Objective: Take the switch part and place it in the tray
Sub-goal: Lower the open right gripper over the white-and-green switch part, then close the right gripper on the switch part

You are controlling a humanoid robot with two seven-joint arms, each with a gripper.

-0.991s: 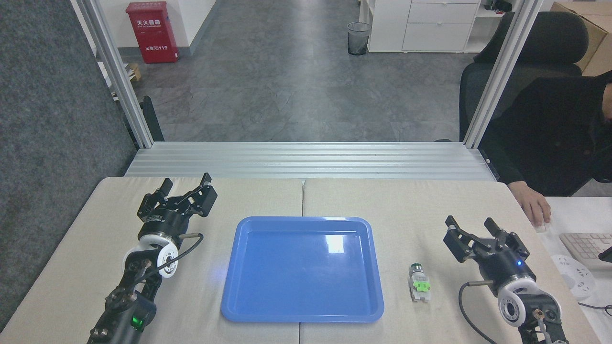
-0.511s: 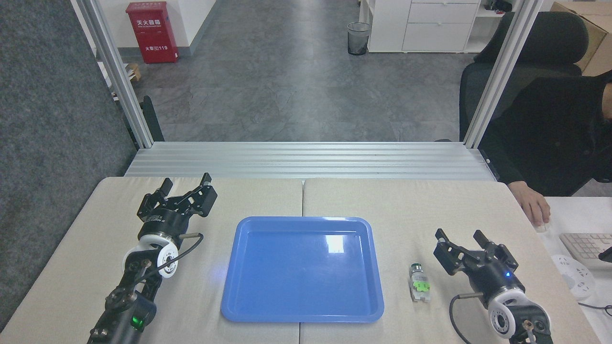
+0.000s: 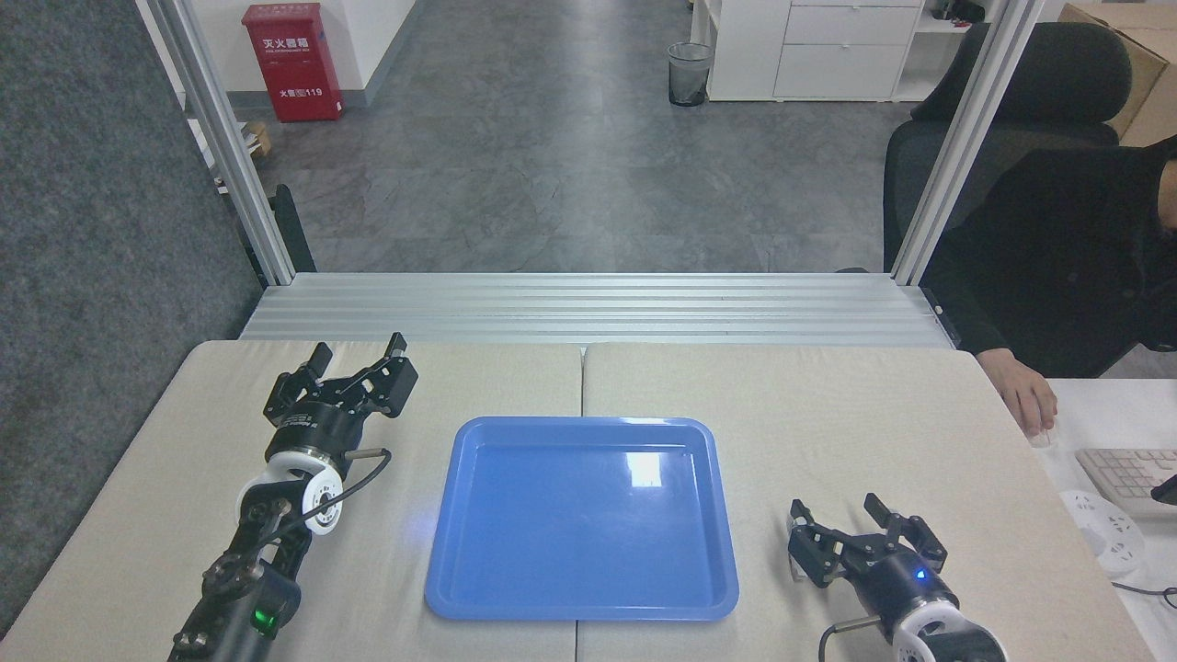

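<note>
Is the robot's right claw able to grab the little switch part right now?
Probably yes. The right claw is open and sits right over the switch part, hiding nearly all of it. Nothing stands between them, and the tray lies off to the side.

A glossy blue tray (image 3: pixel 581 517) lies empty on the beige table (image 3: pixel 828 395). Just right of its near corner the right gripper (image 3: pixel 832 517) sits low over the spot beside the tray, fingers spread; the switch part is almost wholly hidden beneath it, perhaps a pale sliver by the left finger. The left gripper (image 3: pixel 359 351) rests open, well left of the tray. A person's hand (image 3: pixel 1030 400) lies at the table's right edge
</note>
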